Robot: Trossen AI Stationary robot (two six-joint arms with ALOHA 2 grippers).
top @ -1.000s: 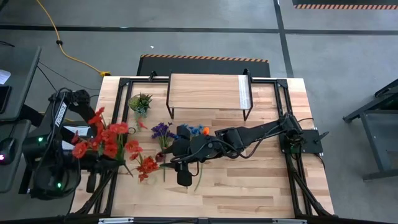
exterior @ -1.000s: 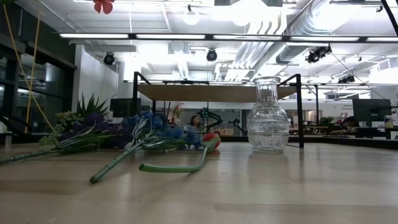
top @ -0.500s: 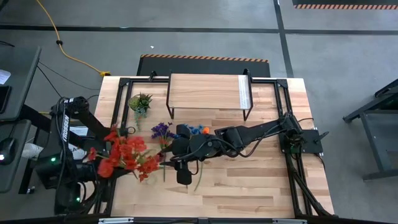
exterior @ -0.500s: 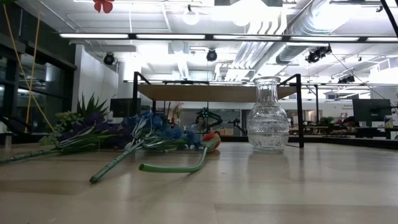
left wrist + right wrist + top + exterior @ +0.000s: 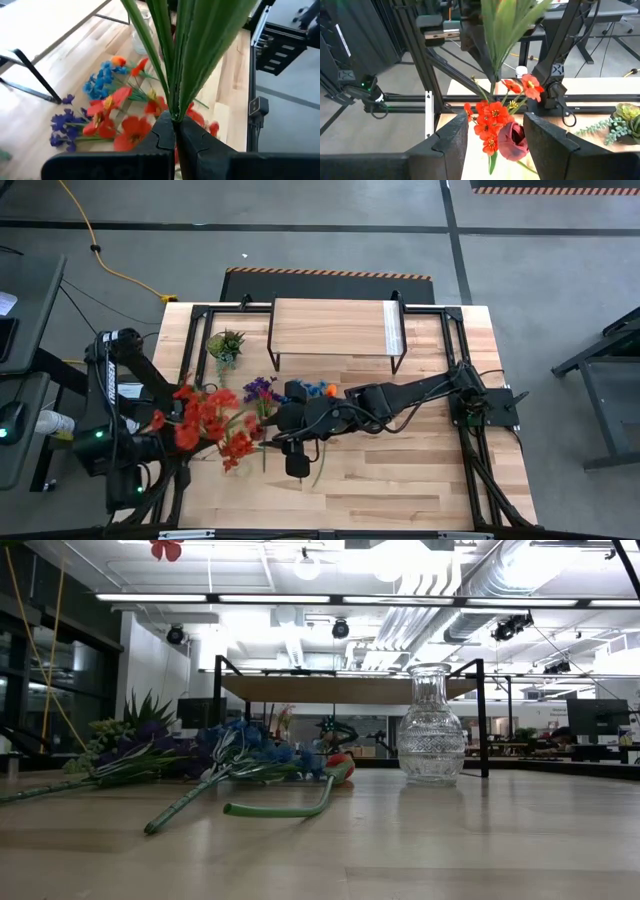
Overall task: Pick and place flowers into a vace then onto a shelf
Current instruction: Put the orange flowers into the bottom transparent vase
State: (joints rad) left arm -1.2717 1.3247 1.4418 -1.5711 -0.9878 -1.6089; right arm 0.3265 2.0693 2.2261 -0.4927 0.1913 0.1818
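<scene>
A bunch of red flowers (image 5: 205, 420) hangs over the table's (image 5: 400, 470) left edge, its green stems pinched in the closed left claw (image 5: 175, 131). The right claw (image 5: 495, 131) stands half open near the red flowers, holding nothing.

I see table (image 5: 400, 480): pale butcher-block wood, satin sheen | shelf (image 5: 330, 328): smooth light wood on thin matt black metal legs | vase (image 5: 430, 730): clear cut glass, glossy, textured belly | flowers (image 5: 205, 420): plastic stems, cloth-like matt petals | my arms: matt black.
</scene>
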